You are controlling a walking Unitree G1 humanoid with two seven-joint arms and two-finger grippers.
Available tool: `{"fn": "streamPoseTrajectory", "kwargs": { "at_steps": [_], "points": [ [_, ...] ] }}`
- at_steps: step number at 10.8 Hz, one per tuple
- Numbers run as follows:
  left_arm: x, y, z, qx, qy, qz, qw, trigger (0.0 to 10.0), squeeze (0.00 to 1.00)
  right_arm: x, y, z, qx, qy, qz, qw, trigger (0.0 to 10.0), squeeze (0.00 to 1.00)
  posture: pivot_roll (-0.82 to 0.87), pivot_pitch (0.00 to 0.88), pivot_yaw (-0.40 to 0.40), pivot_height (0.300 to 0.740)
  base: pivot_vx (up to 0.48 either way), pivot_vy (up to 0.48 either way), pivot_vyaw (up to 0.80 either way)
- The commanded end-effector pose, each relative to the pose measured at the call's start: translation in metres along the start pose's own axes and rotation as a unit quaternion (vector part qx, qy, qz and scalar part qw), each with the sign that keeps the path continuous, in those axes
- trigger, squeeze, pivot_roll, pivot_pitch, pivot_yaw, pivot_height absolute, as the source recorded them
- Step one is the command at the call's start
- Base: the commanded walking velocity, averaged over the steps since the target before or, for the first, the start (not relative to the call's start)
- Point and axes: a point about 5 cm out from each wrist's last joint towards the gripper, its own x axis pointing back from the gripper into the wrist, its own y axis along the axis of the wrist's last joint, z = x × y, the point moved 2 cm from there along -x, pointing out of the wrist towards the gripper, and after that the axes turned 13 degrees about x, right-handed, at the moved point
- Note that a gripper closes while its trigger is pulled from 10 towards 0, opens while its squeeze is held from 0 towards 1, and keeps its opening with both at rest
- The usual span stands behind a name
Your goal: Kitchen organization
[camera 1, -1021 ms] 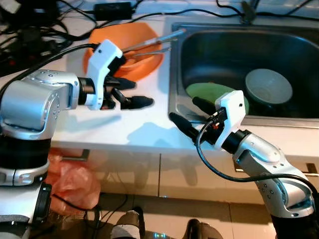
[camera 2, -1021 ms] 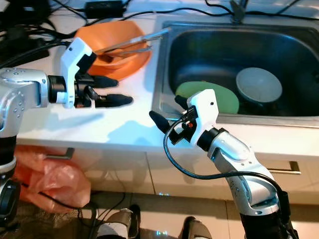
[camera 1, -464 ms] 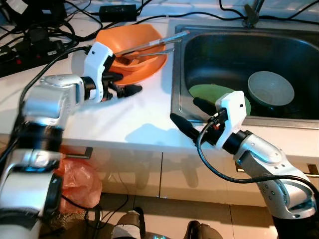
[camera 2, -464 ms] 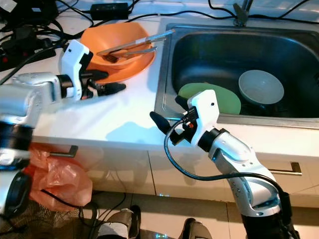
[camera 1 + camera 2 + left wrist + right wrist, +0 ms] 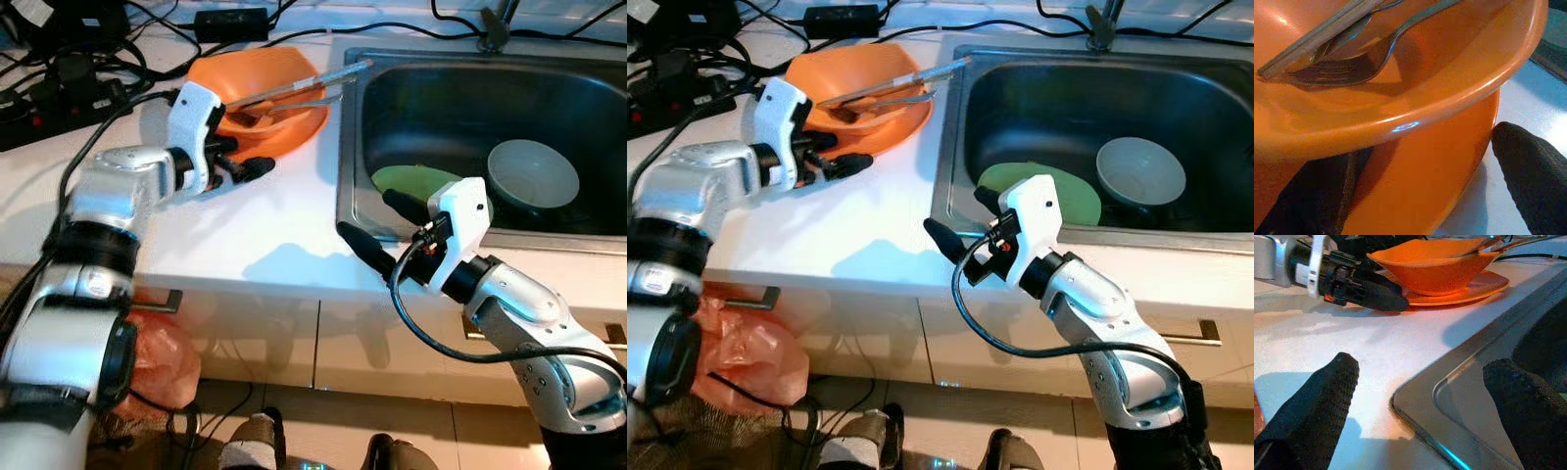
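Reaching to 11 o'clock, we bring our left end effector (image 5: 245,157), fingers spread, around the orange bowl (image 5: 265,83) on the surface (image 5: 245,235); our right end effector (image 5: 377,227) waits released near the sink (image 5: 348,176).

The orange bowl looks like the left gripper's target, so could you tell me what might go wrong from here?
1. The chopsticks and fork lie loose in the orange bowl, overhanging toward the sink; a tilt could spill them.
2. The bowl sits on an orange plate; the open left gripper at its base might lift only one.
3. The open right gripper hovers over the sink's corner and could knock its rim.
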Motion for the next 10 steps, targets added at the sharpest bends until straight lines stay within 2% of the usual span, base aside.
{"fn": "streamPoseTrajectory", "kwargs": {
  "at_steps": [1,2,4,5,7,10],
  "points": [
    [-0.004,-0.013,0.006,0.019,0.021,0.023,0.999,10.0,0.0,0.003,0.002,0.0,0.0,-0.001,-0.002,1.0,10.0,0.0,0.05,0.171,0.04,0.74,0.0,0.0,0.0],
    [-0.007,-0.016,0.006,0.028,0.023,0.025,0.999,10.0,0.0,0.003,0.003,0.0,0.001,-0.001,-0.002,1.0,10.0,0.0,0.05,0.169,0.04,0.74,0.0,0.0,0.0],
    [-0.014,-0.032,-0.003,0.067,-0.01,0.074,0.995,10.0,0.0,0.004,0.004,0.0,0.003,-0.002,-0.002,1.0,10.0,0.0,0.04,0.166,0.045,0.74,0.0,0.0,0.0],
    [-0.017,-0.042,-0.012,0.068,-0.044,0.115,0.99,10.0,0.0,0.005,0.004,-0.002,0.004,-0.005,-0.002,1.0,10.0,0.0,0.04,0.166,0.045,0.74,0.0,0.0,0.0],
    [-0.014,-0.051,-0.022,0.059,-0.098,0.168,0.979,10.0,0.0,0.005,0.004,-0.003,0.005,-0.006,-0.002,1.0,10.0,0.0,0.05,0.168,0.048,0.74,0.0,0.0,0.0],
    [-0.002,-0.052,-0.035,0.047,-0.165,0.21,0.962,10.0,0.0,0.004,0.004,-0.005,0.006,-0.006,-0.002,1.0,10.0,0.0,0.06,0.167,0.043,0.74,0.0,0.0,0.0]
  ]
}}
